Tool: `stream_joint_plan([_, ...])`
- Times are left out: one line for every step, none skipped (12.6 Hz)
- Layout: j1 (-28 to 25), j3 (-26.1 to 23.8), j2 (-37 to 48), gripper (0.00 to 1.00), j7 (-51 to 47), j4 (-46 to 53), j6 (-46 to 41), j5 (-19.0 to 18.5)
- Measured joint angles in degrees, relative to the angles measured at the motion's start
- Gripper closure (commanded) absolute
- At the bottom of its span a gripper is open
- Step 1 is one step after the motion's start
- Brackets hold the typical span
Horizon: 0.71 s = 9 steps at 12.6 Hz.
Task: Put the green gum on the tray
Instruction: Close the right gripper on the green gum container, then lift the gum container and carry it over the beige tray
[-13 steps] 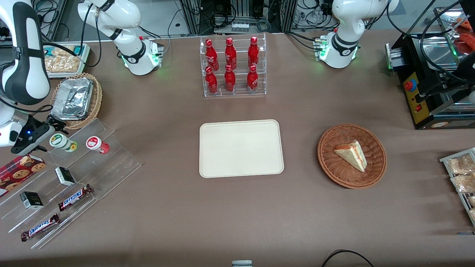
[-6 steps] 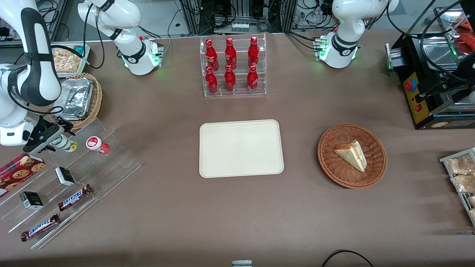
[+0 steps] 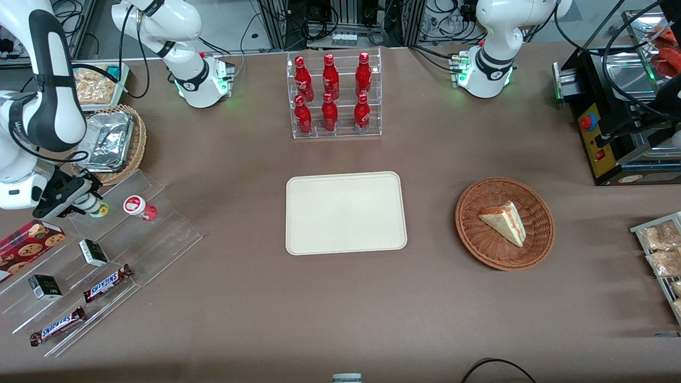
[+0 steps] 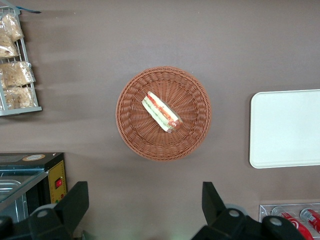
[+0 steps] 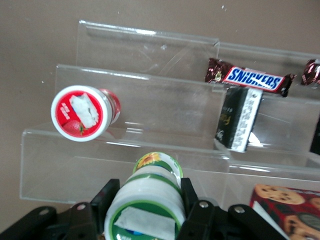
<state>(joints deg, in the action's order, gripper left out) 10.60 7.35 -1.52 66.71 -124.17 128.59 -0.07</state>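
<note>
Since a second ago we've watched the end effector (image 3: 80,198) slide in over the green gum (image 3: 91,205), which was standing clear before; now its black fingers (image 5: 102,200) sit one on each side of the bottle. From the wrist view they look closed in against the gum's (image 5: 150,202) white body just under the lid, so we'd call that a grip on it. The gum still stands on the top step of the clear stepped rack (image 3: 159,234), toward the working arm's end of the tabletop (image 3: 340,308).

Just beside it on the next step down is the red-lidded bottle (image 3: 139,207). On the lower steps, nearer the front camera, we see small black boxes (image 3: 93,252) and Snickers bars (image 3: 106,283), with a cookie box (image 3: 29,242) beside them. A foil-filled basket (image 3: 109,143) sits just past the rack, farther from the camera.

The tray (image 3: 346,213) lies mid-tabletop, well apart from the gum, with nothing on it.
</note>
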Motion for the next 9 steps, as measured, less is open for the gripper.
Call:
stream_joint_plan([-0.7,-0.1,0.0,1.00,-0.5,2.2,-2.7,0.0])
stream_joint_plan([-2.2,-0.2,0.1,1.00,-2.7,4.7,-6.2,0.0])
stream_joint_plan([-4.3,-0.2,0.1,1.00,-6.1,7.1,-9.7,0.0])
stream_joint_plan([-6.9,-0.3,0.1,1.00,-10.3,9.0,-12.4,0.0])
stream_joint_plan([-9.6,-0.5,0.1,1.00,-14.9,10.0,-13.8,0.0])
stream_joint_plan([-12.4,-0.6,0.0,1.00,-19.7,10.4,-14.4,0.1])
stream_joint_plan([-15.2,-0.7,-0.2,1.00,-24.6,10.4,-14.7,0.3])
stream_joint_plan([-18.0,-0.8,-0.6,1.00,-29.6,10.4,-14.7,0.8])
stream_joint_plan([-20.7,-0.8,-1.1,1.00,-34.5,10.4,-14.7,1.5])
